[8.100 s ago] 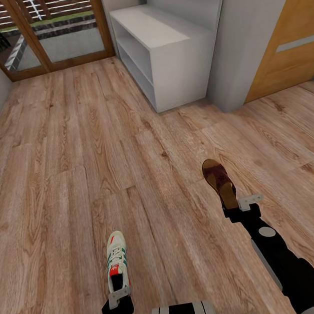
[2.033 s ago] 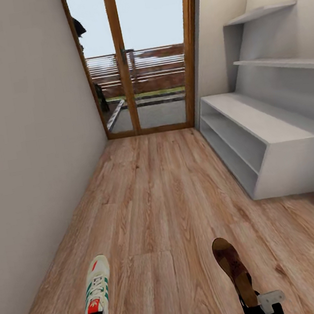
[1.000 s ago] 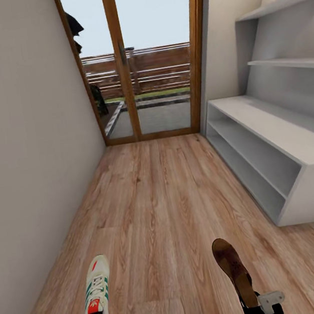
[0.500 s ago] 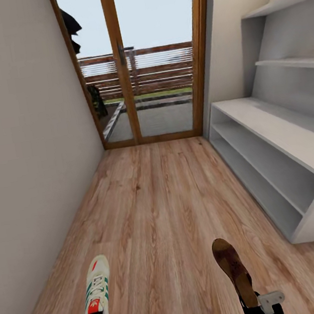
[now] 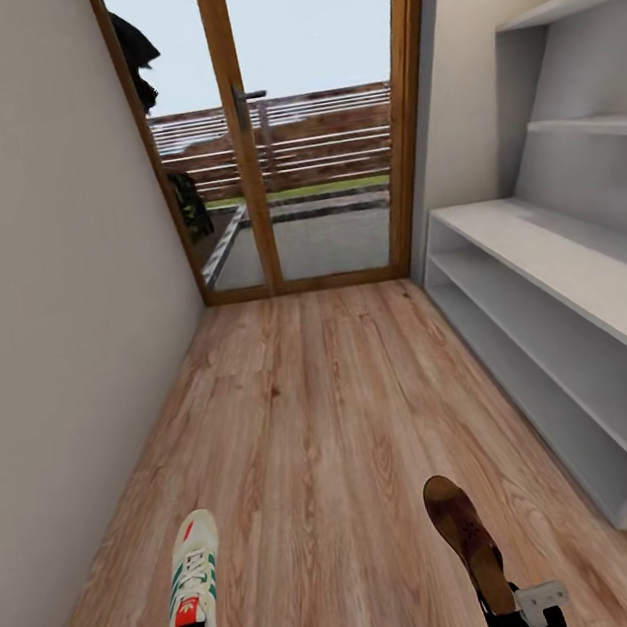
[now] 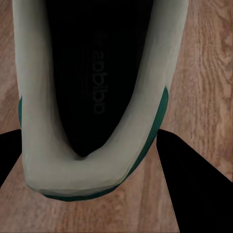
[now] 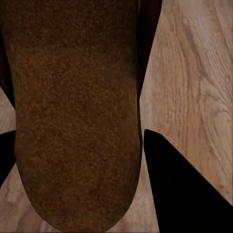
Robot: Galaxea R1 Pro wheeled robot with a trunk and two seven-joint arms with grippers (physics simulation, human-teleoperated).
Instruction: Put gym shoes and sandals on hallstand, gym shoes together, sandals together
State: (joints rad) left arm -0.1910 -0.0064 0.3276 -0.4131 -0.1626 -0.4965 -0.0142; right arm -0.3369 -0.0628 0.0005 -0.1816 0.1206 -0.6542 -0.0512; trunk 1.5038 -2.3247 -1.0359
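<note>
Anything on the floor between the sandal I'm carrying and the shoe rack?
In the head view, bare corridor floor separates the sandal in the right gripper from the shoe rack.

the corridor floor (image 5: pixel 318 404) is running ahead to a glass door (image 5: pixel 269 128) at the far end. a wall (image 5: pixel 47 295) is standing along the left. the hallstand (image 5: pixel 567 314) is sitting along the right, with wall shelves (image 5: pixel 577 59) hanging above it. nearest the camera, a gym shoe (image 5: pixel 192 591) is being held above the floor on the left and a sandal (image 5: pixel 465 537) on the right, well apart, both toes pointing toward the door.
</note>
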